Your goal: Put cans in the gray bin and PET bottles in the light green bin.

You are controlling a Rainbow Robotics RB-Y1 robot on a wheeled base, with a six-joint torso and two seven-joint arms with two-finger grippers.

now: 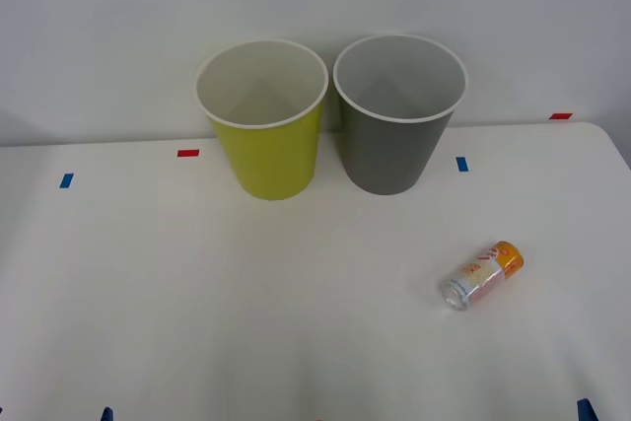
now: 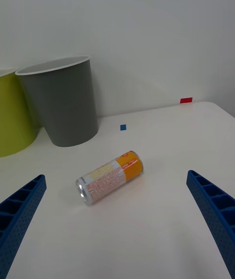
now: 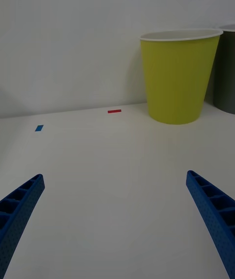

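**Operator:** Where does the can stand, and the bins?

**Inspector:** You have one can (image 1: 482, 275) lying on its side on the white table (image 1: 246, 322), to the robot's right and well in front of the gray bin (image 1: 394, 135); its orange end points away from the robot, its silver top toward it. The gray bin and the light green bin (image 1: 266, 135) stand upright side by side at the table's far edge (the green one on the left); their rims are close, and I cannot tell whether they touch.

**Operator:** And the grippers?

**Inspector:** Your right gripper (image 2: 117, 220) is spread wide, holding nothing; the can lies just ahead of its fingers (image 2: 210, 210). Your left gripper (image 3: 115, 220) is likewise wide and unladen, over bare table, facing the light green bin; coloured tape marks (image 1: 187, 153) dot the surface.
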